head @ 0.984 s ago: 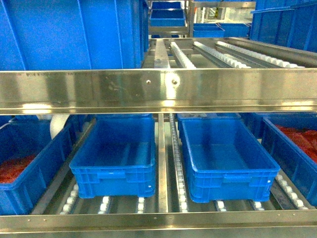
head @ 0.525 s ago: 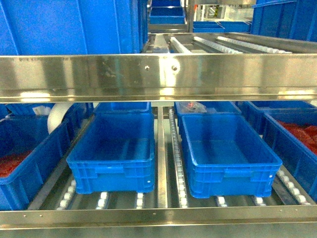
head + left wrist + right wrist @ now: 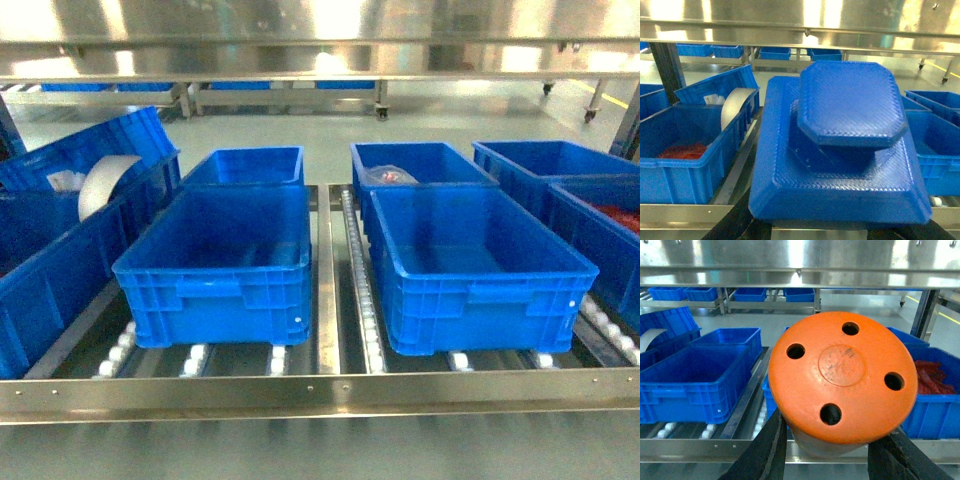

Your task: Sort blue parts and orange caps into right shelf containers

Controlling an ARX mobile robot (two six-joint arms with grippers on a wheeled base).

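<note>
Steel shelf (image 3: 320,392) with white rollers filled the head view, grey floor and more racks behind. Left gripper (image 3: 810,231) was clamped on a blue part (image 3: 840,150), blocky with a knob on top, close to the left wrist camera and in front of the shelf. Right gripper (image 3: 825,452) was closed on an orange cap (image 3: 842,382), four holes in its flat top, likewise in front of the shelf.

Two front containers sat side by side on the rollers: left centre bin (image 3: 215,265) and right centre bin (image 3: 475,265), both looked empty. Behind them were a smaller bin (image 3: 250,165) and another bin (image 3: 415,165) holding something pale and reddish, too blurred to name. Far-left bin (image 3: 687,150) held red pieces; the tilted bin (image 3: 85,160) behind it held a white roll (image 3: 105,185). Far-right bin (image 3: 605,235) also held red material.

Compared with a second earlier, the upper shelf rail no longer crossed mid-frame; it sat at the top edge, and the head view looked down less steeply into the bins.
</note>
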